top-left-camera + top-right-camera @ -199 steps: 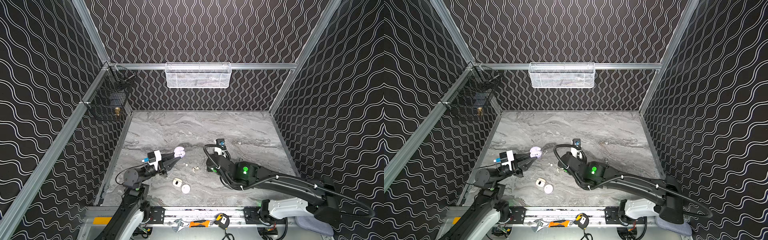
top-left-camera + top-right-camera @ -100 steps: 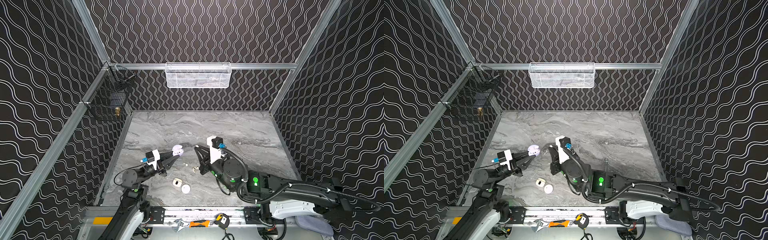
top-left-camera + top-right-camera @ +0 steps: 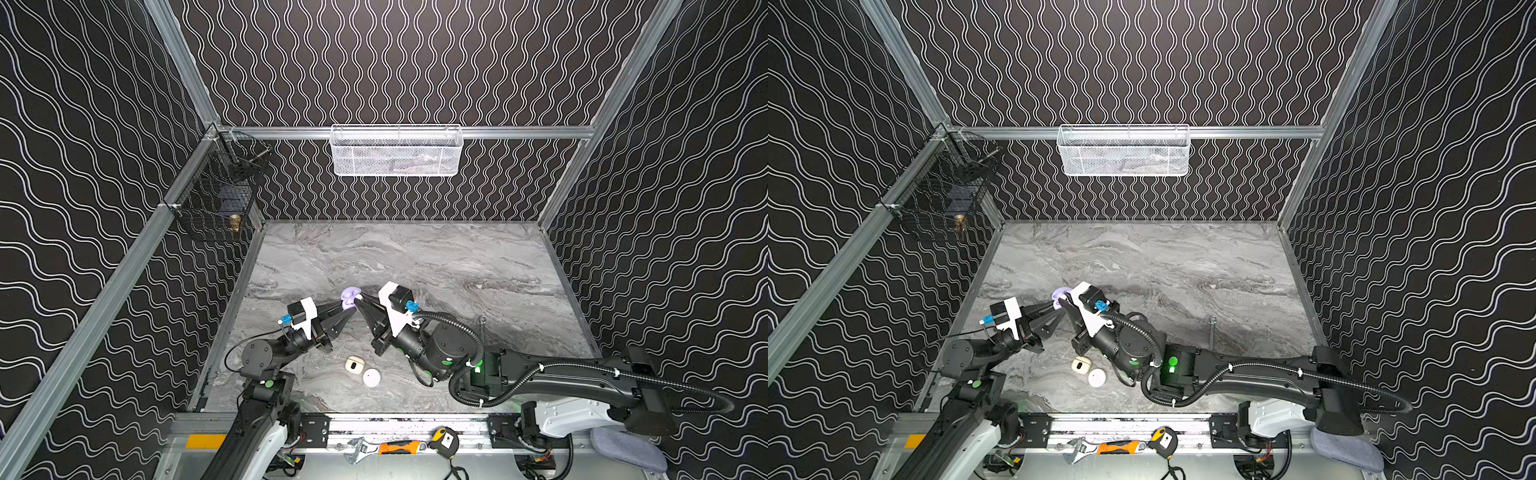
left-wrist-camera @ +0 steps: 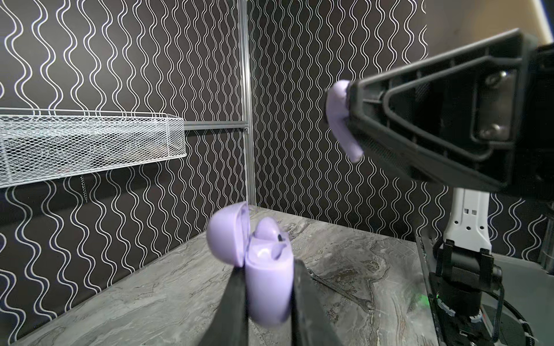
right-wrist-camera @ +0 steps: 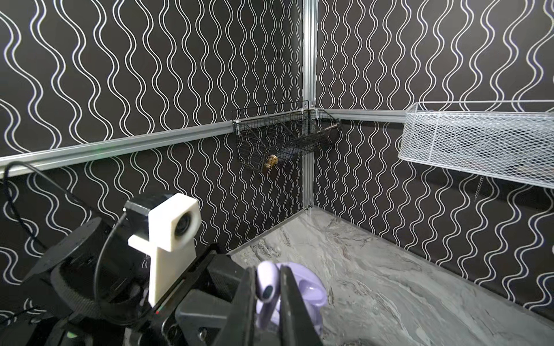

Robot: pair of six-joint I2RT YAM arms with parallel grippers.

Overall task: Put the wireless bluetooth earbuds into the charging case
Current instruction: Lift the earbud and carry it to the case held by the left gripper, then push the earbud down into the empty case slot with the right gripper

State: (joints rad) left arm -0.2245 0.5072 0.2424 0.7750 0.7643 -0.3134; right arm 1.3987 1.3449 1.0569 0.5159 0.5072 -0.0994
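Two pincers of mine stood almost tip to tip above the grey marbled tabletop. My left pincer was clamped on the sides of a pale lavender, rounded plastic charging case, held up off the table with its hinged lid swung open. One lavender earbud already sat in the case. My right pincer was closed on a second pale lavender, short-stemmed plastic earbud, pinched at its bulb with the stem hanging free. The right wrist view showed that earbud just in front of the open case; I could not tell whether they touched. A second earlier my right pincer had been low over the marble, right of the middle and well apart from the case. Half a second earlier it had lifted and turned toward the left arm. My left pincer and the case had barely shifted over that second. Nearer the front rail, a cream rounded case and a white round case lay just beside each other where they had been. A long steel wrench lay off to the right as before.
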